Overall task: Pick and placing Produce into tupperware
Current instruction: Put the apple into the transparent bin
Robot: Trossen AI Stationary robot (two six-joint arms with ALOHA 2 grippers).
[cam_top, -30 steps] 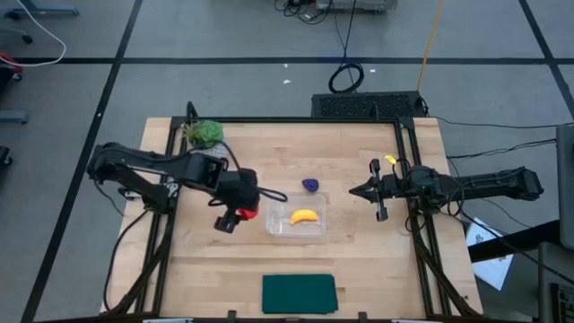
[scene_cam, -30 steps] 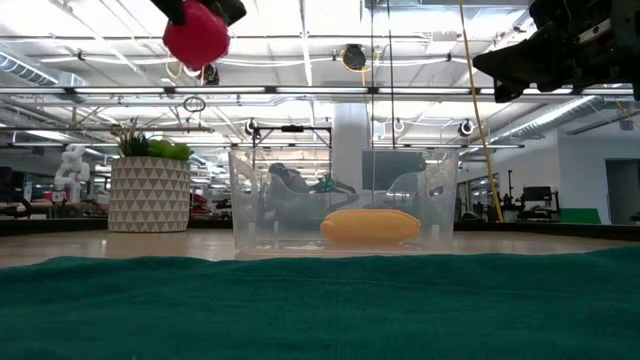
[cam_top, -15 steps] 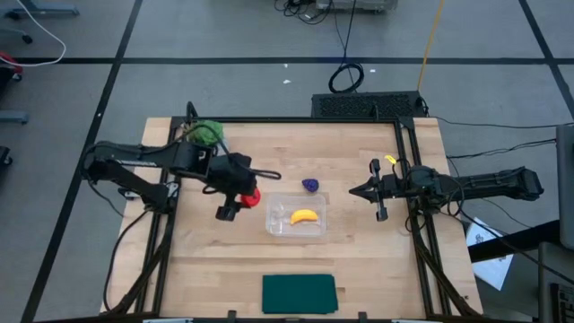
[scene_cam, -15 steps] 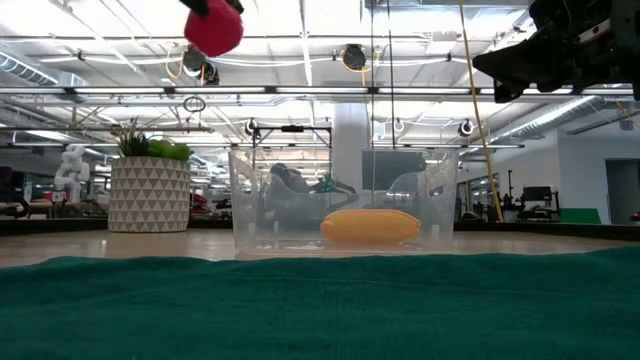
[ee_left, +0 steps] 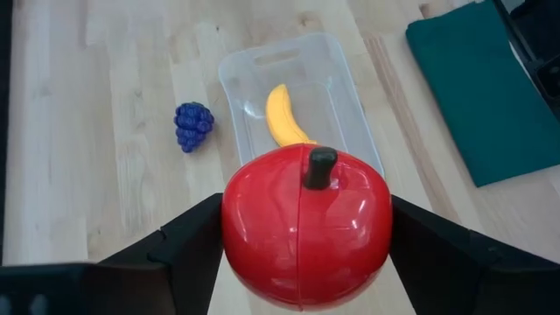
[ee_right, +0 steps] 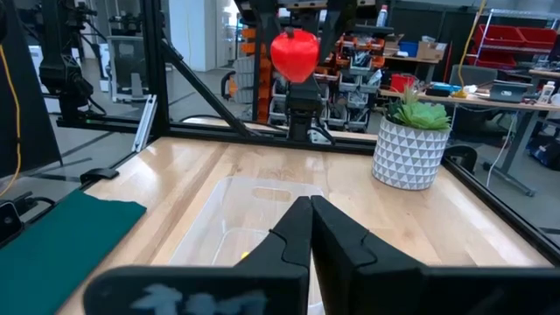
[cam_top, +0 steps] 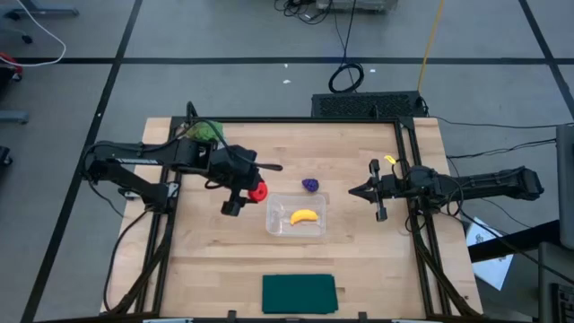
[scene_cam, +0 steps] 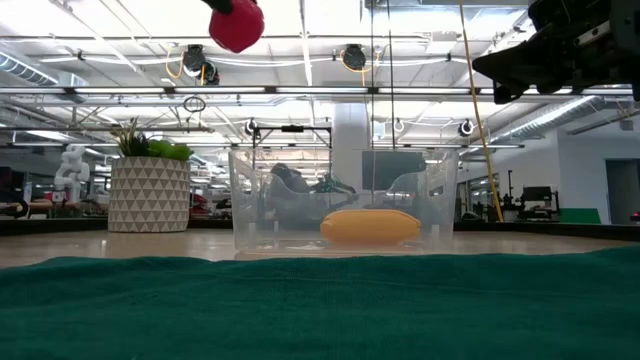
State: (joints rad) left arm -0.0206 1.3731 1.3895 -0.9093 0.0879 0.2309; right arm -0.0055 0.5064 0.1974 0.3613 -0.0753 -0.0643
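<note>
My left gripper [cam_top: 255, 190] is high above the table, just left of the clear tupperware [cam_top: 297, 216], and is shut on the round red fruit [ee_left: 304, 227]. The fruit also shows near the top of the low view [scene_cam: 236, 24] and in the right wrist view [ee_right: 294, 54]. The yellow banana [cam_top: 305, 216] lies inside the tupperware. The dark purple lumpy piece [cam_top: 310, 185] rests on the table just beyond the container. My right gripper [cam_top: 356, 191] hovers shut at the table's right side, touching nothing. My left gripper pinches the red fruit between its two fingers, one on each side of its round body [ee_left: 241, 232]. The dark stem [ee_left: 319, 166] points toward the wrist. The fruit is lifted clear, well above the table and the tupperware's rim.
A green plant in a white patterned pot [cam_top: 205, 133] stands at the far left corner. A dark green flat cloth [cam_top: 299, 293] lies at the near edge. Bare wood lies between the container and the right arm.
My left gripper has carried the red fruit upward, toward the far edge and a little to the right, nearer the tupperware's left far corner. The fruit has risen in the low view. The right arm has kept still.
</note>
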